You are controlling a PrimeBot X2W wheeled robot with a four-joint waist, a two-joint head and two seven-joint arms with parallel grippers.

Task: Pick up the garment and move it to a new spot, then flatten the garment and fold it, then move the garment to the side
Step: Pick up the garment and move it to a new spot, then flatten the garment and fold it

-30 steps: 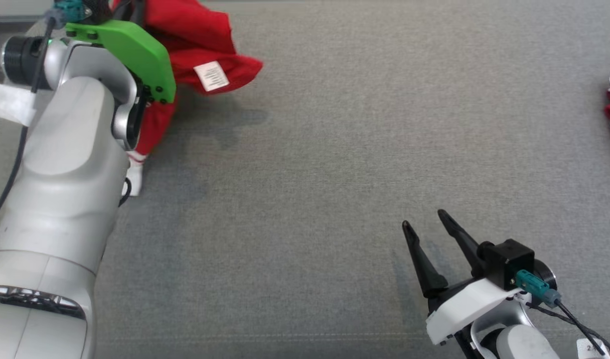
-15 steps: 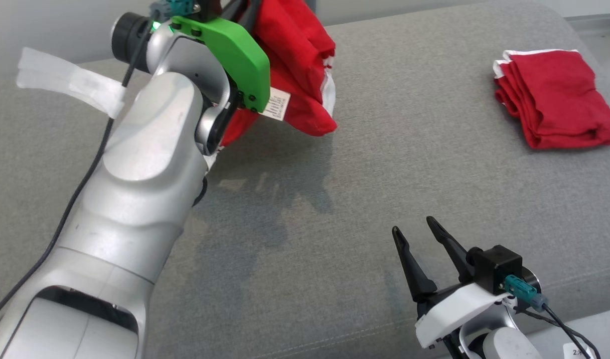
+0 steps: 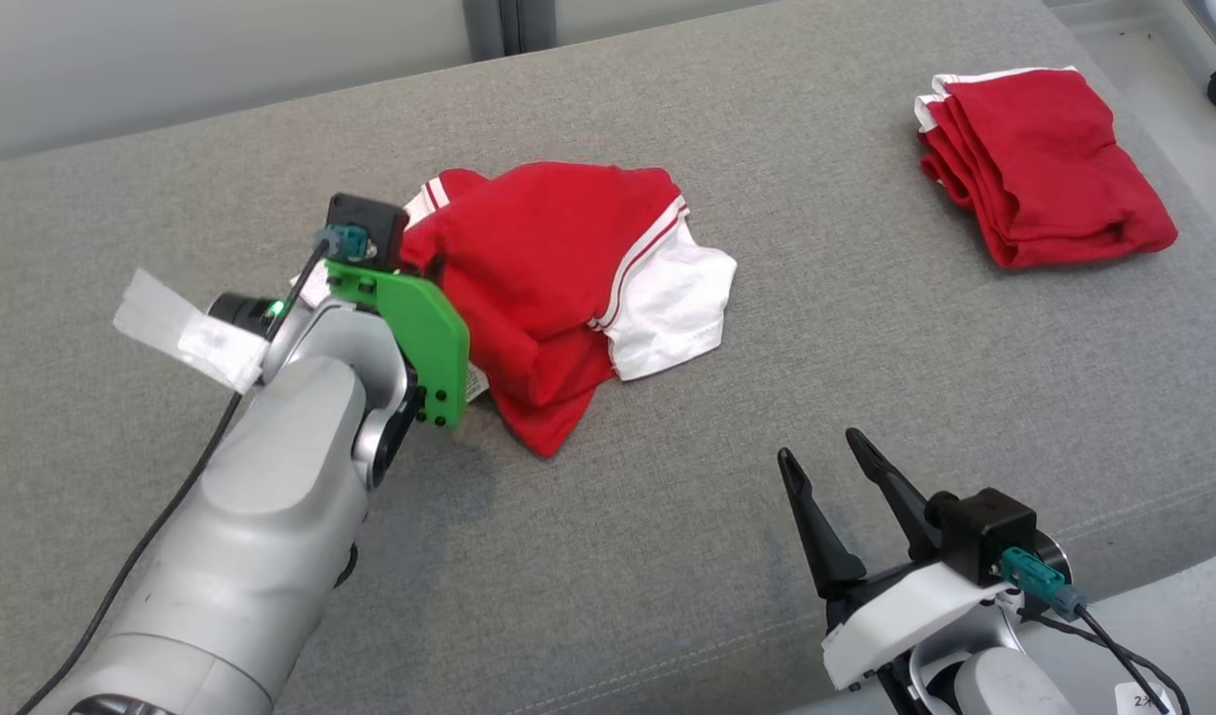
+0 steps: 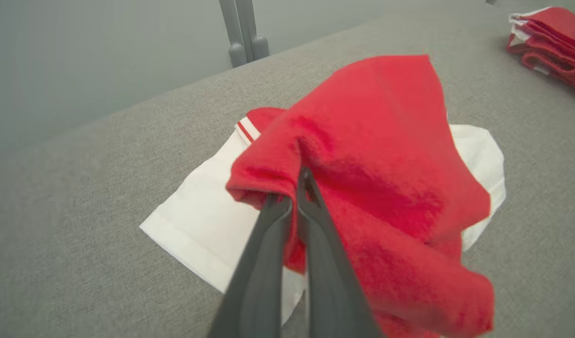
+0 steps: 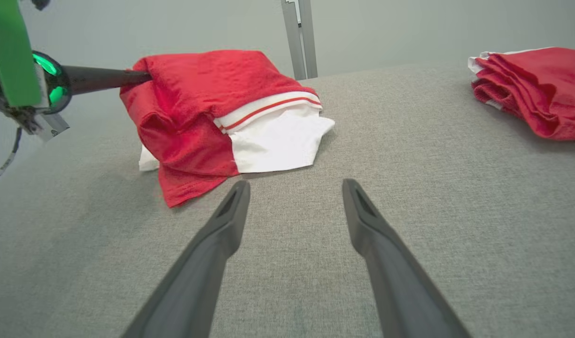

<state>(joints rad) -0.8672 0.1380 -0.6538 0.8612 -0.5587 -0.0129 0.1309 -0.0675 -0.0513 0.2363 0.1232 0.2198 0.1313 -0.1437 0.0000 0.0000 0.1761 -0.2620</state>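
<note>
Left arm extended forward, left gripper (image 4: 290,188) pinched tight on garment (image 4: 372,164); right gripper (image 3: 820,449) low at right, fingers spread wide

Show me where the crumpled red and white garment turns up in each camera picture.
Head view: the garment lies left of centre, in the upper half.
Left wrist view: the garment spans centre to lower right, pinched by the shut left gripper.
Right wrist view: the garment sits upper left, beyond the open right gripper.
Shared landmark: the folded red pile, upper right in every view.
</note>
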